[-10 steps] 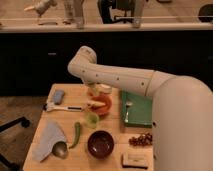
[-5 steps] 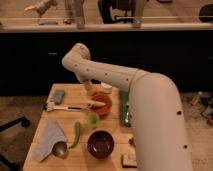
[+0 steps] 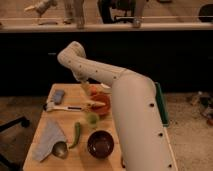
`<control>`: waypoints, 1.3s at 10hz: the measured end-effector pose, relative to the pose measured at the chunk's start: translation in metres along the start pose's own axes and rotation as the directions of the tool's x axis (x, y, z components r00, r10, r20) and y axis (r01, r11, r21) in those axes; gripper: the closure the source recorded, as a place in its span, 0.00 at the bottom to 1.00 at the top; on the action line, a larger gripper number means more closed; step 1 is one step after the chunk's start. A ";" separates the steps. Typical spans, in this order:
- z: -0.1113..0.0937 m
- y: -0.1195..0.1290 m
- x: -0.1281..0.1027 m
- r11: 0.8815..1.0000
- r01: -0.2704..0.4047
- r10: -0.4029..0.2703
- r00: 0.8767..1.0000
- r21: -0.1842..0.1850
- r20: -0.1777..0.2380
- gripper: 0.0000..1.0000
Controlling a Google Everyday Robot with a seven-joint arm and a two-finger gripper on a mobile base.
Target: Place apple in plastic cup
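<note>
My gripper [image 3: 85, 87] hangs down from the white arm over the back middle of the wooden table [image 3: 45, 125]. A small orange-red apple [image 3: 95, 91] shows right beside the gripper, at the back rim of the orange bowl [image 3: 103, 104]. The gripper does not hold the apple. A small pale green plastic cup [image 3: 92, 119] stands just in front of the orange bowl, apart from the gripper. My arm's big white link [image 3: 135, 125] hides the right part of the table.
A dark bowl [image 3: 101, 143] stands at the front. A green pepper [image 3: 76, 134], a grey cloth [image 3: 49, 140] and a spoon [image 3: 60, 149] lie front left. A white brush [image 3: 62, 106] and a blue-grey sponge [image 3: 58, 96] lie back left. A green tray edge [image 3: 160, 102] shows at the right.
My arm has swung to the left and now hides the table's right side. The gripper has shifted left and back, from over the orange bowl to its back rim.
</note>
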 end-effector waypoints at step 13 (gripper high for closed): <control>0.027 0.005 0.017 0.952 -0.267 0.278 0.959 -0.152 0.054 0.20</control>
